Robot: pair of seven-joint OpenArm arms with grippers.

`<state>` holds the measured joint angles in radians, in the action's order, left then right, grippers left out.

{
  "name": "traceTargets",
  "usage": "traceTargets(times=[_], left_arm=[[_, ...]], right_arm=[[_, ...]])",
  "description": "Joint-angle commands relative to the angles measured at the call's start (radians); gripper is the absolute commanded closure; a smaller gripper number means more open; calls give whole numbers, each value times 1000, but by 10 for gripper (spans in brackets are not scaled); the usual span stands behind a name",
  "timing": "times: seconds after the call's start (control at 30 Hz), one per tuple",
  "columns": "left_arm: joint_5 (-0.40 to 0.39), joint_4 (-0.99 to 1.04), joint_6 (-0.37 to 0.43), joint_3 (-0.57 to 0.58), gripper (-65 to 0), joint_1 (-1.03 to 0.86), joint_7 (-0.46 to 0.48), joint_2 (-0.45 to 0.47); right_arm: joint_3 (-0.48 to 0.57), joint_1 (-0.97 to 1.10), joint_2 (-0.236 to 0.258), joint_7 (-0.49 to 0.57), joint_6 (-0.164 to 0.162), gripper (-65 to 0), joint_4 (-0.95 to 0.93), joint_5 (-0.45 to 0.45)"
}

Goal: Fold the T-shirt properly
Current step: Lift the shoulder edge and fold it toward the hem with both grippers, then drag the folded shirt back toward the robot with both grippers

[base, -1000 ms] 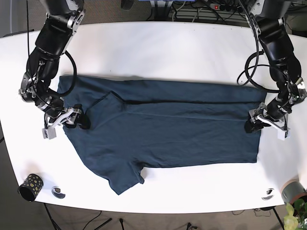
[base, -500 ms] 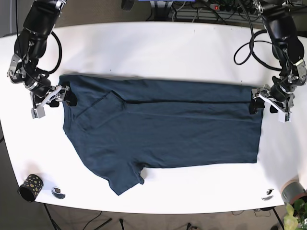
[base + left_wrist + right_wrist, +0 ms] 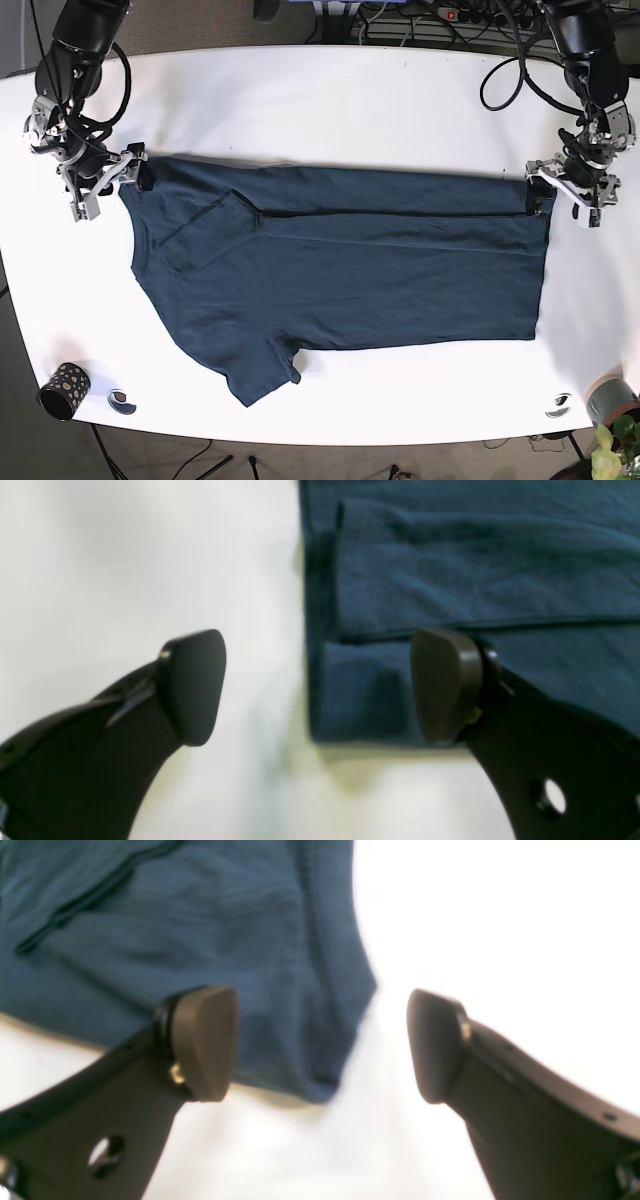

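A dark blue T-shirt lies flat on the white table, its far strip folded down along a long crease. My left gripper is at the shirt's far right corner. In the left wrist view it is open, with the folded hem corner between its fingers. My right gripper is at the far left corner by the shoulder. In the right wrist view it is open too, and a shirt corner lies between its fingers.
A black cup with yellow dots and a small black-and-white object sit at the front left edge. Another small object and a grey pot with a plant are at the front right. Cables run behind the table.
Both grippers have moved away from the shirt's side edges toward the far side of the table, ending at the shirt's two far corners. The shirt has not visibly shifted.
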<state>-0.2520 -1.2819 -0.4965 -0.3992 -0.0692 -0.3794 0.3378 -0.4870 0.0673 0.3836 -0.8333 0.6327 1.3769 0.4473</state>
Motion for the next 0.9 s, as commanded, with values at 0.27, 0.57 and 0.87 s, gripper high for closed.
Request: traceTargets(times=[0.27, 0.57, 0.87], left_arm=[[3, 29, -8, 64, -531, 13, 26, 11], [3, 29, -9, 70, -517, 6, 26, 8], [7, 29, -9, 65, -37, 4, 26, 7]], right_arm=[[-5, -11, -33, 39, 26, -501, 12, -32], [-5, 10, -61, 39, 28, -390, 12, -32], [-5, 10, -74, 41, 28, -22, 14, -32]])
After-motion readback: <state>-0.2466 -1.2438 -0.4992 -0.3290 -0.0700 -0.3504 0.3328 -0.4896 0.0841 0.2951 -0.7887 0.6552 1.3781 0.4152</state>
